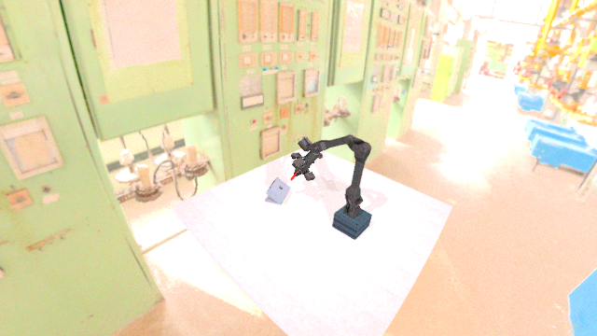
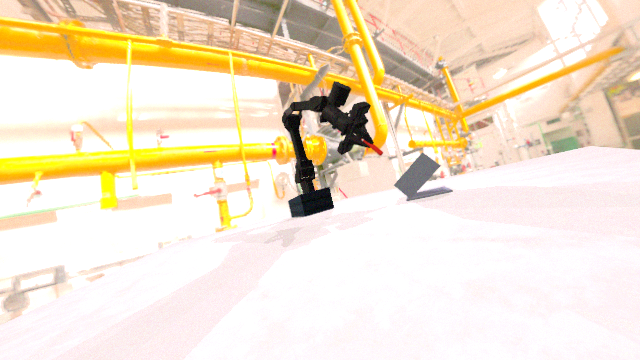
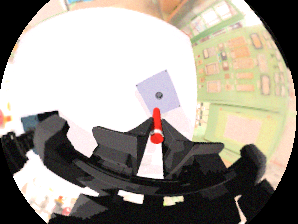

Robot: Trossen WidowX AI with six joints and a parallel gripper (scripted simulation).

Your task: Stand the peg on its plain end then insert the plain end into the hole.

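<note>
The red peg (image 1: 295, 175) (image 2: 372, 146) (image 3: 157, 120) is held in the air, slanting down and away from the gripper, with its plain end pointing out toward the sloped panel. The white band shows near the end closest to the camera in the wrist view. My gripper (image 1: 299, 170) (image 2: 364, 140) (image 3: 157, 131) is shut on the peg, near its banded end. The sloped panel (image 1: 275, 191) (image 2: 417, 175) (image 3: 167, 86) stands on the table beyond the peg tip, apart from it. Its hole (image 1: 281, 188) (image 3: 159, 95) is empty and dark; the exterior view does not show the hole.
The arm's dark base (image 1: 352, 222) (image 2: 311, 202) stands on the white table (image 1: 298, 261) (image 2: 400, 280). The panel has a flat foot (image 2: 434, 193) on the table. Green cabinets (image 1: 154, 70) stand behind the table's far edge.
</note>
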